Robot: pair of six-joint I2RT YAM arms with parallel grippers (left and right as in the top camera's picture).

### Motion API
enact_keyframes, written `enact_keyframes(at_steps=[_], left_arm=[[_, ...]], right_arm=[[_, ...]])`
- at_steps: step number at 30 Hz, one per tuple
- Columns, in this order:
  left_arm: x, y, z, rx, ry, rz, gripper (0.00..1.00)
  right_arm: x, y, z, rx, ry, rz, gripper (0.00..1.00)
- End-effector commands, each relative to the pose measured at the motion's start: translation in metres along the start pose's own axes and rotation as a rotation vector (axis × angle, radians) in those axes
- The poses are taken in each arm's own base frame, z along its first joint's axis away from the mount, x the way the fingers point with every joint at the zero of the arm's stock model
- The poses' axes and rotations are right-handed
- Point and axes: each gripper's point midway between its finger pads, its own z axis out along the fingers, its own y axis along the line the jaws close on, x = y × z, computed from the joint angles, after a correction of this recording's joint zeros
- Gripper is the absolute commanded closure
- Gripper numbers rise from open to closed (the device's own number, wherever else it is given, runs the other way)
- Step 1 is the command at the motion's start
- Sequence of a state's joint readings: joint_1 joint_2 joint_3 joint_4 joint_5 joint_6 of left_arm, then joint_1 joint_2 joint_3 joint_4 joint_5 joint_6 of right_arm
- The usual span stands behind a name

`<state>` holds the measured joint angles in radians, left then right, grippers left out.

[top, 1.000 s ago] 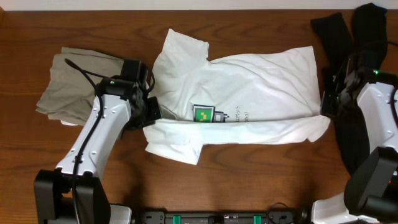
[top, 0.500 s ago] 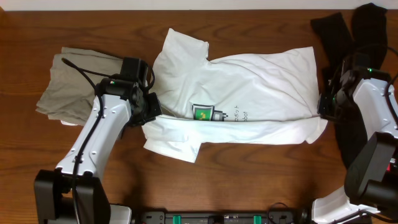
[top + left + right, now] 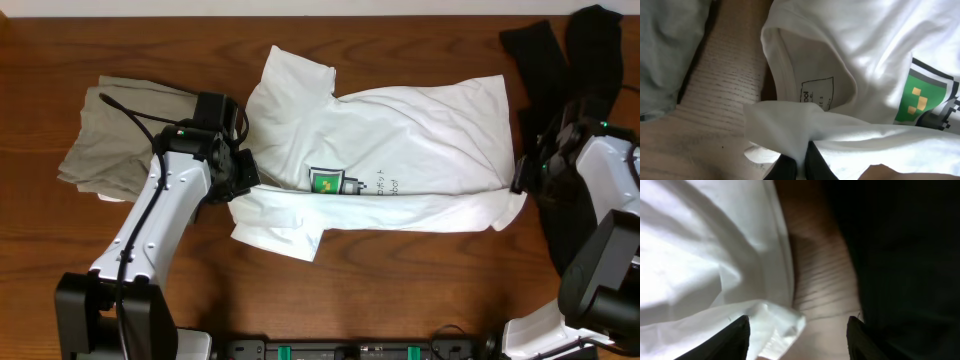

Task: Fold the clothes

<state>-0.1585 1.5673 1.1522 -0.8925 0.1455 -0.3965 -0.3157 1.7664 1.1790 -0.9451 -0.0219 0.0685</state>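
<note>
The white T-shirt (image 3: 400, 150) lies spread across the table's middle, its lower part folded up just under the green logo (image 3: 325, 183). My left gripper (image 3: 247, 178) is at the shirt's left edge beside the collar. In the left wrist view it (image 3: 801, 165) is shut on a pinch of white fabric (image 3: 790, 125). My right gripper (image 3: 522, 180) is at the shirt's right edge. In the right wrist view it (image 3: 797, 335) stands open, with a loose corner of the shirt (image 3: 775, 325) lying between the fingers (image 3: 735, 340), apart from the right one.
A grey-olive garment (image 3: 110, 140) lies bunched at the left, behind my left arm. A black garment (image 3: 560, 60) lies along the right edge, partly under my right arm, and fills the right of the right wrist view (image 3: 910, 245). Bare wood shows at the front.
My right gripper has opened and let go of the shirt's right corner, which now rests on the table. The left gripper keeps its hold; the shirt's front edge shifted slightly left.
</note>
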Motion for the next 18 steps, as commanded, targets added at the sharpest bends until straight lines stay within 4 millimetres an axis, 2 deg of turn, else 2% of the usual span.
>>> enact_keyframes(at_steps=[1, 3, 7, 9, 12, 14, 15, 16, 18], left_arm=[[-0.001, 0.004, 0.000, -0.021, -0.009, -0.010, 0.94], [-0.001, 0.004, 0.000, -0.021, -0.009, -0.010, 0.94], [-0.001, 0.004, 0.000, -0.021, -0.009, -0.010, 0.94], [-0.001, 0.004, 0.000, -0.022, -0.008, -0.010, 0.94], [0.000, 0.004, 0.000, -0.024, -0.003, -0.011, 0.94], [0.001, 0.005, 0.000, -0.026, 0.000, -0.011, 0.94], [0.001, 0.005, 0.000, -0.026, 0.001, -0.011, 0.94], [0.001, 0.005, 0.000, -0.026, 0.001, -0.011, 0.94], [0.001, 0.005, 0.000, -0.026, 0.001, -0.011, 0.94]], right_arm=[[0.009, 0.015, 0.009, -0.089, 0.024, 0.001, 0.39], [0.011, 0.021, 0.012, -0.127, 0.026, -0.013, 0.39], [0.014, 0.021, 0.016, -0.131, 0.026, -0.015, 0.41], [0.013, 0.021, 0.018, -0.131, 0.020, -0.015, 0.46], [0.011, 0.021, 0.020, -0.132, 0.007, -0.016, 0.59], [0.009, 0.021, 0.020, -0.132, -0.002, -0.017, 0.75], [0.008, 0.021, 0.020, -0.133, -0.006, -0.017, 0.91], [0.007, 0.021, 0.020, -0.133, -0.007, -0.017, 0.97], [0.006, 0.021, 0.020, -0.133, -0.014, -0.018, 0.99]])
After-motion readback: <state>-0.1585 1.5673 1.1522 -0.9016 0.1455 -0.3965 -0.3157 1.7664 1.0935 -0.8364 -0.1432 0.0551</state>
